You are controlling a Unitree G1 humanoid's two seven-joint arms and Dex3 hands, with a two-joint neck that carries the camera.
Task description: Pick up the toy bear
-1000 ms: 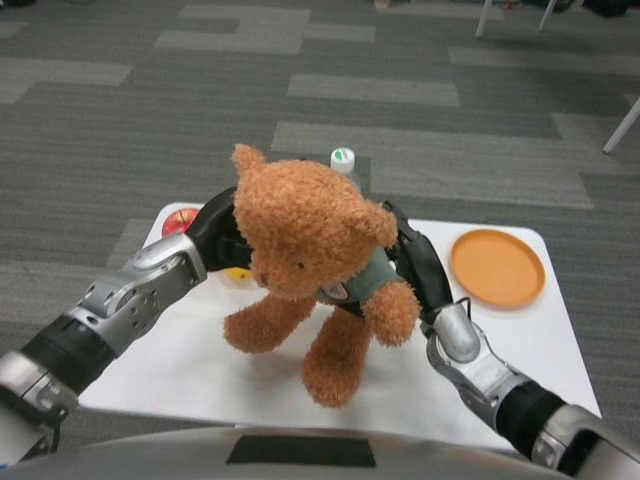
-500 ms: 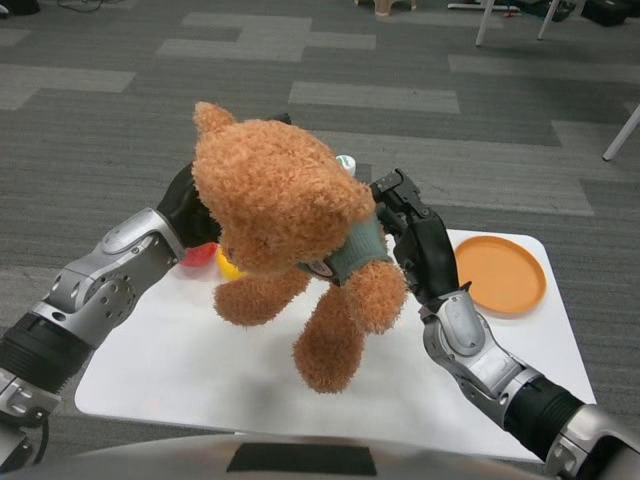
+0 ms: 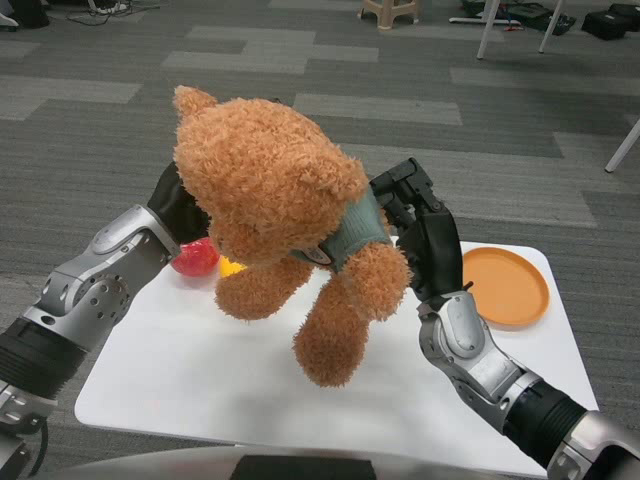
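Above the white table (image 3: 180, 380), the toy bear (image 3: 285, 220) hangs clear of the surface, its legs dangling and its head tipped toward the camera. It wears a grey-green vest. The left hand (image 3: 175, 205) presses against the bear's side behind the head, mostly hidden by the fur, and the right hand (image 3: 425, 240) presses against the opposite side at the vest, fingers extended along the body; the bear is clamped between the two. On the table behind the bear's arm lie a red apple (image 3: 196, 259) and, just beside it, a small yellow object (image 3: 230, 267) that is largely hidden. Near the table's far right corner sits an orange plate (image 3: 505, 285), well apart from the bear.
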